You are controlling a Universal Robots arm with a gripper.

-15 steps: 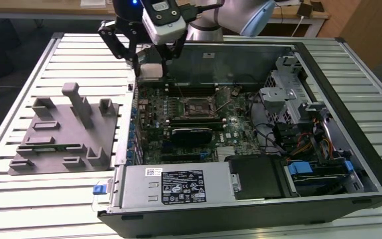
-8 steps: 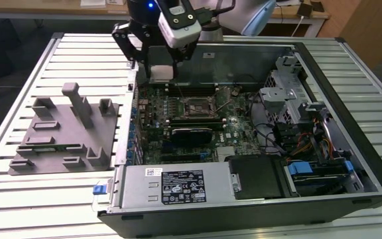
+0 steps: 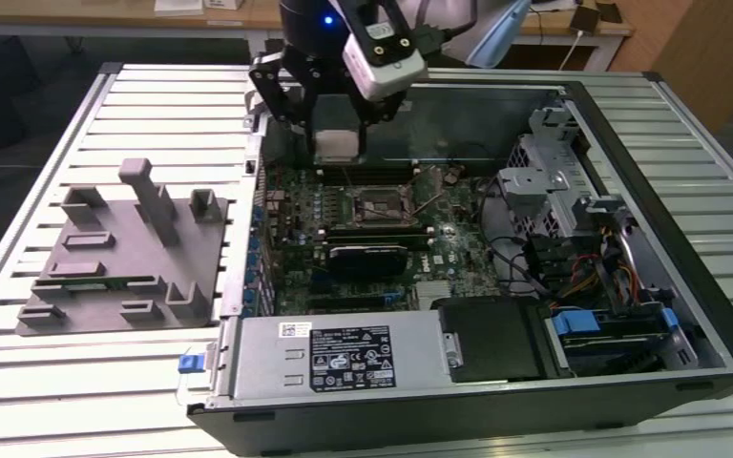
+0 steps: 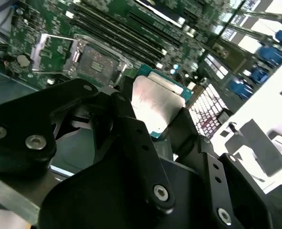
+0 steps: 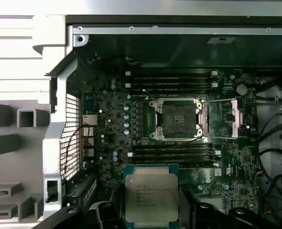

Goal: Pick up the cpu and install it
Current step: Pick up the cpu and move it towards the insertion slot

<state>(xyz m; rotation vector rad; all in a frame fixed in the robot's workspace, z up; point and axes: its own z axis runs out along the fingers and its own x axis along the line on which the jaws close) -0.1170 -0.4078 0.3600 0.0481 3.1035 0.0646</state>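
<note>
Black gripper [image 5: 150, 214] is pinching the cpu [image 5: 150, 195] by opposite edges, hovering it level just beside the open socket [image 5: 178, 119].

The cpu [image 5: 151, 198] is above the motherboard [image 3: 450, 229] inside the case [image 3: 494, 415], the holder [image 3: 118, 253] at the exterior view's left

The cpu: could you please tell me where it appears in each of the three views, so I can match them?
Exterior view: the cpu, a pale square, clamped in the gripper above the motherboard.
Second wrist view: its silver top sits in the gripper, socket beyond it.
First wrist view: in the gripper, cpu with memory slots between it and the socket.
Shared landmark: the open socket.
</note>
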